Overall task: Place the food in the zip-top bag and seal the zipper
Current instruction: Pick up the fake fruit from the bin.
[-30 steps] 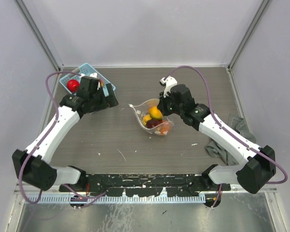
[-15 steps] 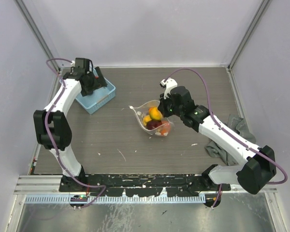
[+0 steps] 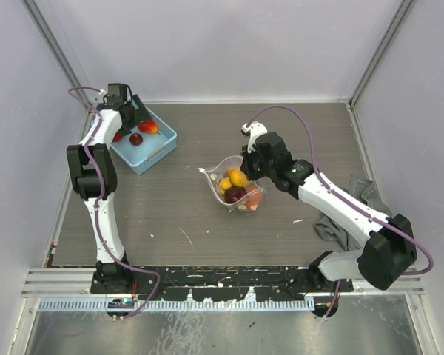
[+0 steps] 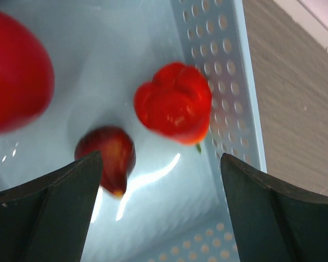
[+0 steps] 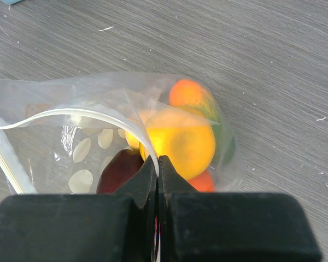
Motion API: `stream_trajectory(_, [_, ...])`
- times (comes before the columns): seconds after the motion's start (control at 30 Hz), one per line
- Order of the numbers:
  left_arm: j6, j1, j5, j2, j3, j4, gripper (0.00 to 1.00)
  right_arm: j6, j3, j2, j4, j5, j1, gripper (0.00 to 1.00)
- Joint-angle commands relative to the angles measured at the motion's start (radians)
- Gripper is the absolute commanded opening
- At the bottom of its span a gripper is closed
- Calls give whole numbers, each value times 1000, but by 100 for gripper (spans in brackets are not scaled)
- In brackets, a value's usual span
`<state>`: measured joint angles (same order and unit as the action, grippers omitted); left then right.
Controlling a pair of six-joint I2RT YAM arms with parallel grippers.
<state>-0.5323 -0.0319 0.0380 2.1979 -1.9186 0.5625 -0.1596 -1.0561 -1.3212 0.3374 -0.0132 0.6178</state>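
Across the grey wood-grain table point(image 3: 207, 133), a light-blue perforated plastic basket point(image 3: 157, 153) sits at the far left, well apart from the clear crinkly zip-top bag point(image 3: 212, 174) at mid-table. Yellow, orange and dark red toy fruits point(image 5: 180, 142) lie inside the bag, whose mouth edge the right gripper point(image 5: 157, 161) pinches, jaws together. The left gripper point(image 4: 159, 161), jaws wide apart and empty, hangs over the basket: a glossy lobed red fruit point(image 4: 175, 103) lies straight ahead between its fingers, a smaller dark red fruit point(image 4: 106, 155) beside one finger. That arm looks best placed to pick.

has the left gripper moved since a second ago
Yes. The left gripper has swung from beside the right corner of the light-blue basket to above its far left side.
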Motion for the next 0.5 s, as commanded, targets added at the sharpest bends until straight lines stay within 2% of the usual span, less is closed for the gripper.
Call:
stream_trajectory(0.0, [-60,-43,-80,87,-102,-106,88,-4,-45,1,-14,2,-2,0])
stream_trajectory(0.27, [-96,-62,-148,212,-161,-156,88,-6,-51,-16,9,-5,-1,0])
stream_trajectory(0.47, [-115,-62,-219,253,-146,-187,79,-5,-62,-42,11,4,-2,0])
